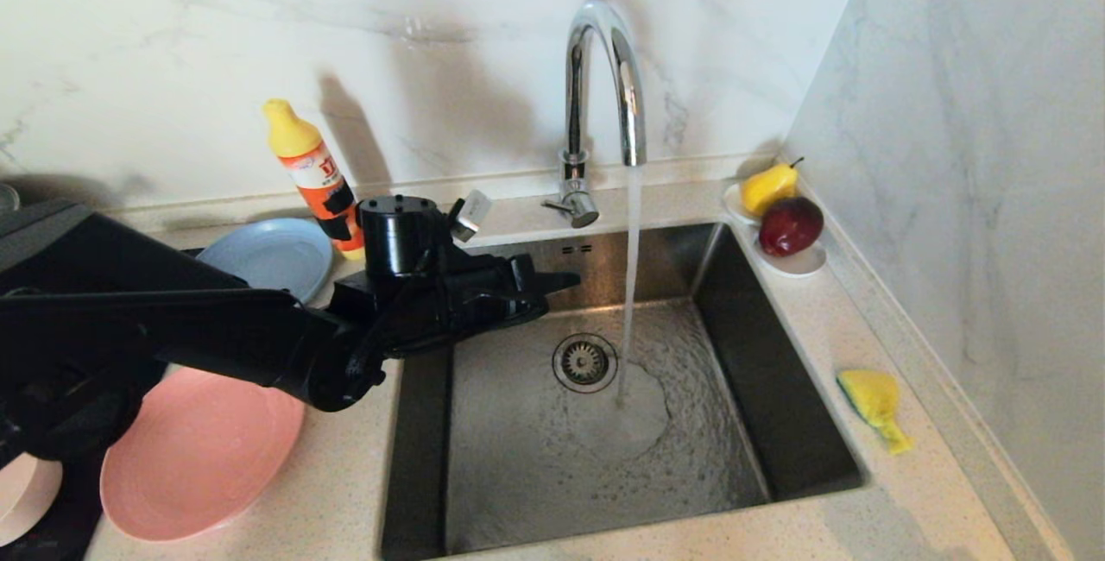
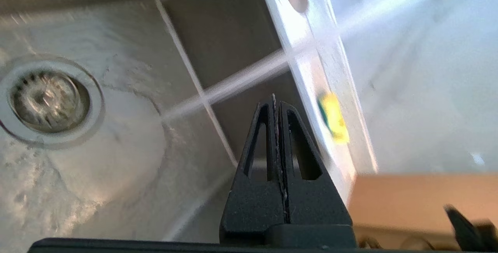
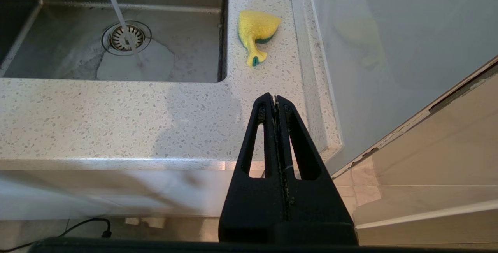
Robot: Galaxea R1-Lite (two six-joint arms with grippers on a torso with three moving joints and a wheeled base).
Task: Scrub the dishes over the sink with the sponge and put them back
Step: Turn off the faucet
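Dishes in view: three. A grey-blue plate (image 1: 274,255) sits at the back of the counter left of the sink; a salmon-pink plate (image 1: 197,452) lies nearer the front; only the rim of a pale bowl (image 1: 24,499) shows at the left edge, partly under the arm.
Sponge: one, yellow with a green layer (image 1: 874,404), crumpled on the counter (image 3: 116,120) to the right of the sink, touched by nothing.
Sink: one steel basin (image 1: 777,388) with a round drain (image 1: 584,362) in the middle.
Tap: one chrome gooseneck (image 1: 604,95), running; the stream lands just beside the drain.
Left gripper: (image 1: 565,281) fingers pressed together, holding nothing, reaching level over the back left corner of the sink.
Right gripper: (image 3: 274,101) fingers together, empty, seen only in its own wrist view, above the counter's front edge, well apart from the sponge.
Other things: one orange bottle with a yellow cap (image 1: 315,177) behind the arm; two white saucers (image 1: 798,261) at the back right corner holding one yellow pear (image 1: 768,186) and one red apple (image 1: 790,225).
In the way: the left arm crosses over both plates and hides part of the bottle.
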